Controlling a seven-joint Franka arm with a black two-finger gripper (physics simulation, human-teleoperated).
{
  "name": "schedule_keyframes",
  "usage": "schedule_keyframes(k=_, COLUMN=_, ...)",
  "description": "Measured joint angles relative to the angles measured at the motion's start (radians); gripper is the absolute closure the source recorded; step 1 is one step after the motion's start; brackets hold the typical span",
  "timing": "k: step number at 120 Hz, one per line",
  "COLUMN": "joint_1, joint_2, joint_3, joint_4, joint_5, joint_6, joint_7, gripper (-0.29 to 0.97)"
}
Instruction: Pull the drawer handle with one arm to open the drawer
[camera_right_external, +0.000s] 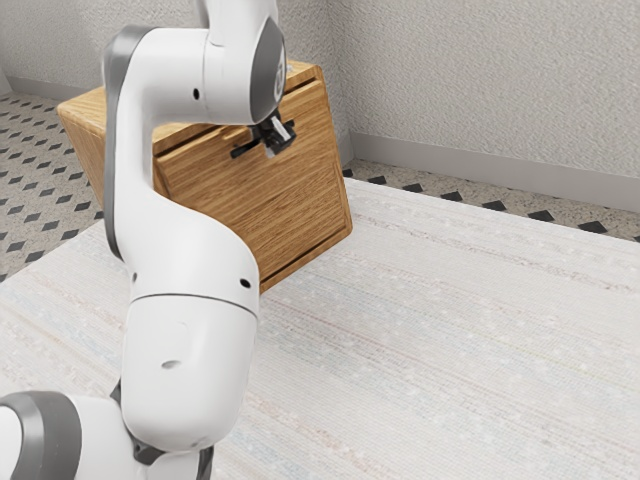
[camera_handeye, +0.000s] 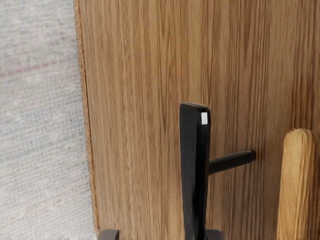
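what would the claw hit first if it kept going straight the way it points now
Most likely the black handle, which sits right in front of the claw; behind it is the wooden drawer front. The gap is hard to judge.

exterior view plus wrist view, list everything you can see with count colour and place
brown wooden drawer cabinet: one, mid-brown wood grain, at the rug's far edge, near the wall corner
thin black bar handle: one, black, on the cabinet's front, held off it by a short post
rounded pale wooden piece: one, light wood, beside the handle; cannot tell what it is
pale woven rug: one, off-white, foreground
tiled floor: grey with black diamonds, around the rug
textured wall: light grey, grey skirting
arm: one, white with grey joints
hand: one, black, at the handle
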Motion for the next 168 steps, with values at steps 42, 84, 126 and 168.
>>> schedule_keyframes(k=42, joint_1=-0.04, joint_2=0.0, joint_3=0.0, joint_4=-0.002, joint_5=0.003, joint_6=-0.001, joint_7=-0.022, gripper=0.55)
schedule_keyframes(k=84, joint_1=-0.056, joint_2=0.0, joint_3=0.003, joint_4=-0.013, joint_5=0.004, joint_6=-0.002, joint_7=-0.035, gripper=0.58)
schedule_keyframes(k=126, joint_1=-0.1, joint_2=-0.001, joint_3=0.007, joint_4=-0.015, joint_5=0.008, joint_6=-0.002, joint_7=-0.049, gripper=0.58)
schedule_keyframes(k=168, joint_1=-0.139, joint_2=0.0, joint_3=0.009, joint_4=-0.043, joint_5=0.012, joint_6=-0.02, joint_7=-0.07, gripper=0.59)
